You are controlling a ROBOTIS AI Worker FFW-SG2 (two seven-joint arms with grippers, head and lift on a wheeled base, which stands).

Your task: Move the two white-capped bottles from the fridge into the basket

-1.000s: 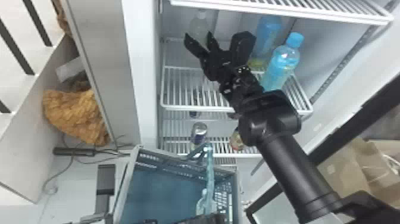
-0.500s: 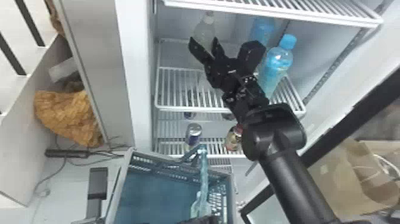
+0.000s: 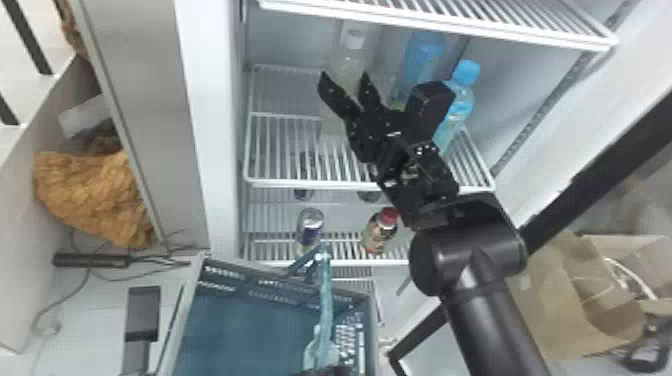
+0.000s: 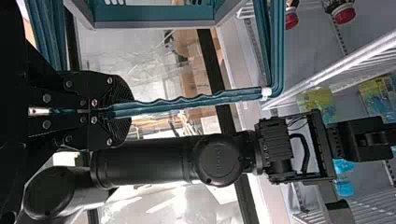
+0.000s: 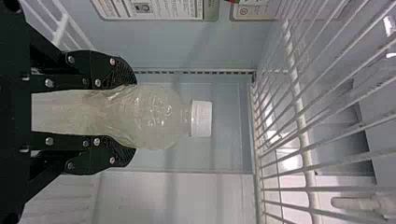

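Straight ahead stands the open fridge (image 3: 215,130), its upper wire shelf (image 3: 450,20) overhanging the far space where I work. Near and to the left, the basket (image 3: 187,320) waits with its mouth up. My right hand (image 3: 344,80) is clamped on a white-capped bottle (image 5: 154,116), upright between the pads and above the lower wire shelf (image 3: 285,150). Two blue bottles stand to its right, the nearer one (image 3: 462,100) just beside my wrist. My left hand (image 4: 123,109) is closed on the basket's handle (image 4: 201,101). The white cap (image 5: 201,118) rises past my right fingertips.

To do this well, I should squeeze firmly but not hard; the plastic looks thin and could buckle. I'd draw the bottle toward the near side first, cap low enough to miss the upper shelf, and turn left only once past the fridge's edge. Then I should lower it into the basket, holding the handle steady, and let go once it is supported.
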